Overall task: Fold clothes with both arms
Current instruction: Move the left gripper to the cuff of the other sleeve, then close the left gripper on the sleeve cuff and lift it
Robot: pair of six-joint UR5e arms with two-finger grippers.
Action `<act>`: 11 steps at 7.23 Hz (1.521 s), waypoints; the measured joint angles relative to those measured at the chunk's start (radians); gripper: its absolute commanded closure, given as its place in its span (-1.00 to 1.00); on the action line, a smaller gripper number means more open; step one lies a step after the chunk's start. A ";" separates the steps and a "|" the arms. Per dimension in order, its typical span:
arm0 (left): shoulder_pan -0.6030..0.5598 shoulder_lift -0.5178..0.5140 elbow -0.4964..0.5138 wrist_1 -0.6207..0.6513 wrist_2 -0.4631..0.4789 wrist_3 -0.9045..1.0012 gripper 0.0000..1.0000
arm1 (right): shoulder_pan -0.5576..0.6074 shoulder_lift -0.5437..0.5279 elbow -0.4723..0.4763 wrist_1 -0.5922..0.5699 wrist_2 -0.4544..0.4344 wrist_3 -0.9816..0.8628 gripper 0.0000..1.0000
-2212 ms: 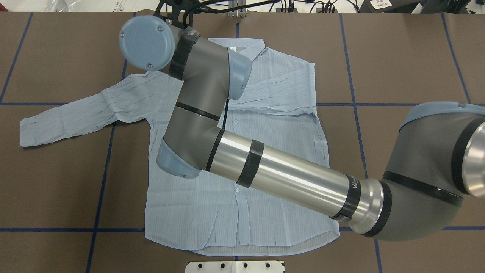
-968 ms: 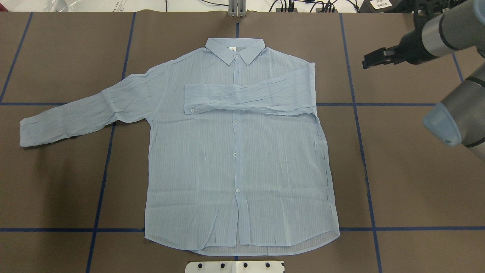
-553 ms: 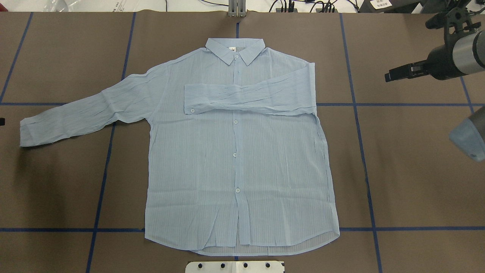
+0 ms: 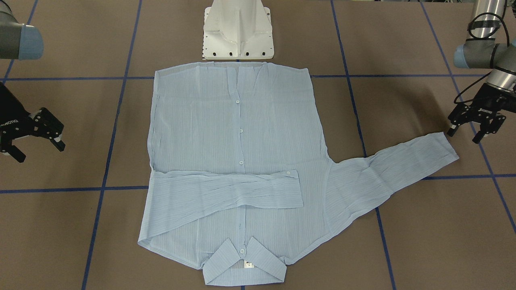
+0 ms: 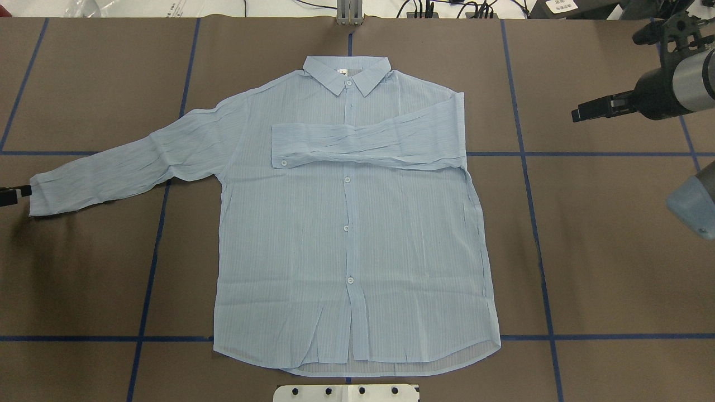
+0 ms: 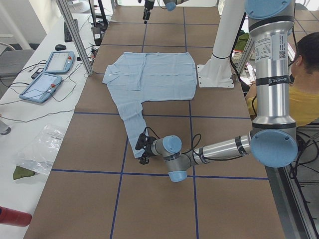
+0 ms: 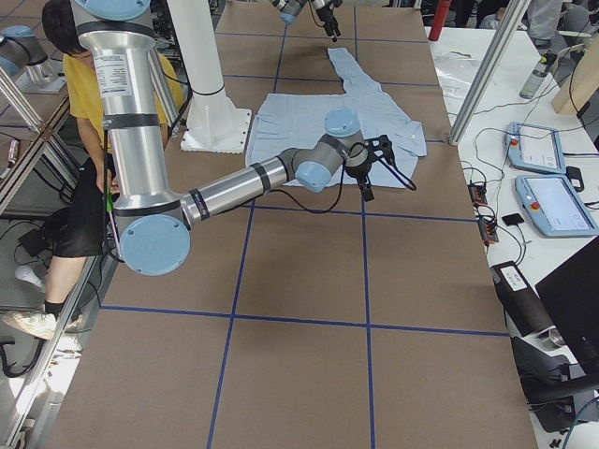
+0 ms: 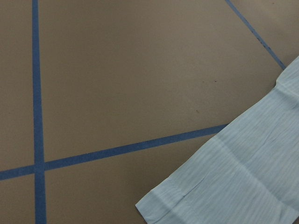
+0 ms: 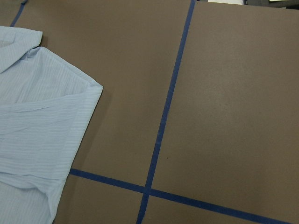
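The brown taped surface (image 5: 603, 251) carries the shirt (image 5: 346, 234), lying flat with one sleeve folded across its chest. My left claw (image 4: 464, 136) hangs wide open and empty just beside the outstretched cuff (image 4: 445, 149), so I should pinch the cuff's edge low and square. My right claw (image 4: 39, 151) is spread open, empty, well apart from the shirt.

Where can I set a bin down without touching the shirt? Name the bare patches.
Widest: the table between the shirt and the right gripper. Also the patch between the outstretched sleeve and the table's robot-side edge. Crowded: the cuff, with the left gripper beside it.
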 measured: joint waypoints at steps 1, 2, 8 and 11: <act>0.036 0.000 -0.001 -0.001 0.022 -0.017 -0.92 | 0.001 0.000 0.000 0.000 0.000 0.000 -1.00; 0.060 -0.001 -0.003 -0.001 0.029 -0.024 -0.82 | 0.001 0.000 0.000 0.000 -0.001 0.000 -1.00; 0.123 0.015 -0.014 -0.009 0.035 -0.013 -0.46 | 0.002 -0.001 0.000 0.000 -0.003 0.003 -1.00; 0.124 0.087 -0.069 -0.010 0.042 -0.009 -0.40 | 0.002 -0.001 0.001 0.000 -0.003 0.008 -1.00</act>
